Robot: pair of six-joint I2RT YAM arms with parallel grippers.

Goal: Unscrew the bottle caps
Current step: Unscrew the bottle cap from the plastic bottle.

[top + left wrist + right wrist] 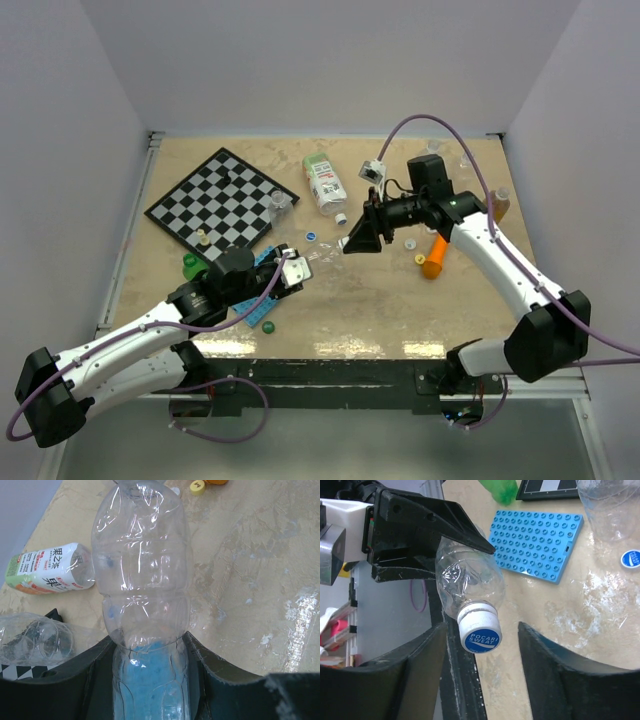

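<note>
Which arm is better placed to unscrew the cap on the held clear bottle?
Right arm: its open jaws flank the cap, not touching; the left arm clamps the clear bottle.

Top view high behind bases; wrist views close: left along clear bottle point(142, 570), right seemingly facing its cap point(480, 635).

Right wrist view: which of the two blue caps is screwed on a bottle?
The blue cap between the right fingers, on the clear bottle neck. The other blue cap lies loose on the table at the right edge.
</note>
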